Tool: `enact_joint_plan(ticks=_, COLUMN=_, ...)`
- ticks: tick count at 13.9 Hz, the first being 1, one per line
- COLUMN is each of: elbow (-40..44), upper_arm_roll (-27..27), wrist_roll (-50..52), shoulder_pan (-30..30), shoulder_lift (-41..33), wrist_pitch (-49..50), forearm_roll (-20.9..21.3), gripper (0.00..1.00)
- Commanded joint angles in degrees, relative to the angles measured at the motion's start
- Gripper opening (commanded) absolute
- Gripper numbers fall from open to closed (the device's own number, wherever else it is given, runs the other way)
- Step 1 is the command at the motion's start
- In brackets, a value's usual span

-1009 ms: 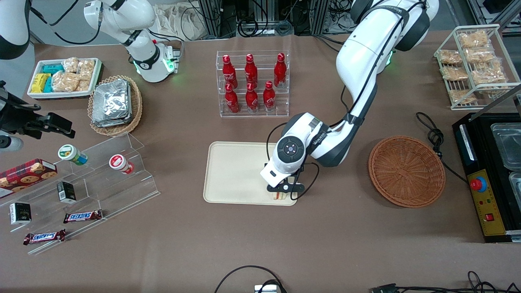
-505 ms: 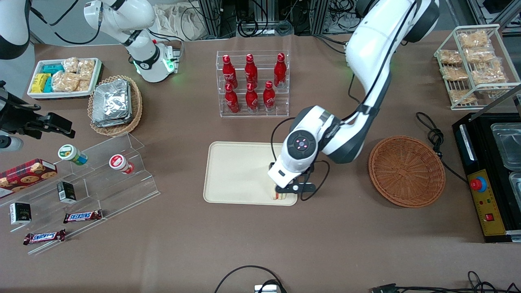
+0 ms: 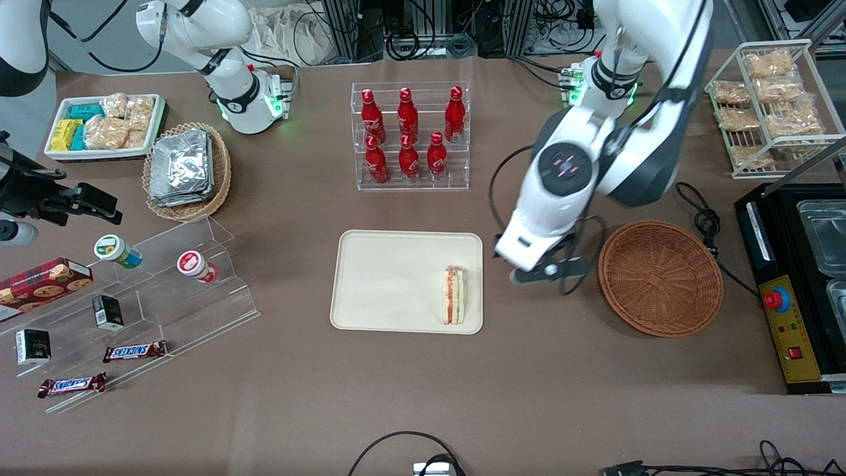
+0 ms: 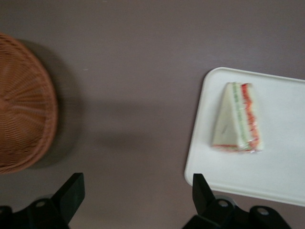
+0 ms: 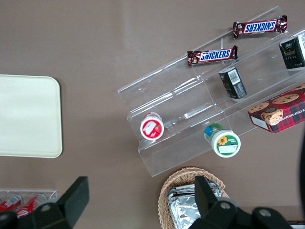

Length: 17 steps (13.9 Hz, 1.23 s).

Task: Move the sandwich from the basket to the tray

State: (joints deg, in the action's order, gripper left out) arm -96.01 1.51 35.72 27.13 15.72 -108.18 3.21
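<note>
Front view: sandwich [image 3: 453, 295] on tray [image 3: 390, 281], gripper [image 3: 548, 272] apart.

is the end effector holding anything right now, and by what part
Nothing is held. The end effector is open and empty, above bare table between the tray and the basket. The sandwich lies on the tray, apart from it.

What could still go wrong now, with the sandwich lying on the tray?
1. The sandwich lies close to the tray's rim on the basket side; a bump to the tray might push it off.
2. The open gripper hangs above the bare table between tray and basket; if the arm swings back low, it might brush that tray edge.
</note>
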Motion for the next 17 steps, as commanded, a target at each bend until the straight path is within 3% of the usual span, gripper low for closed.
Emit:
enact_joint_plan(ticks=1, elbow=-6.6, upper_arm_roll=-4.6, wrist_roll=-6.6, shoulder_pan=0.0, shoulder_lift=-7.3, wrist_pitch=1.1, forearm_roll=0.0, gripper=1.00)
enact_joint_plan(ticks=7, elbow=0.0, upper_arm_roll=-19.2, wrist_roll=-22.7, shoulder_pan=0.1, shoulder_lift=-7.4, wrist_pitch=5.8, forearm_roll=-1.1, gripper=1.00)
enact_joint_plan(ticks=15, elbow=4.1, upper_arm_roll=-21.1, wrist_roll=-23.1, shoulder_pan=0.1, shoulder_lift=-5.5, wrist_pitch=7.4, forearm_roll=-1.7, gripper=1.00)
enact_joint_plan(ticks=17, elbow=4.6, upper_arm_roll=-21.2, wrist_roll=-23.2, shoulder_pan=0.1, shoulder_lift=-5.3, wrist_pitch=7.5, forearm_roll=-4.2, gripper=1.00)
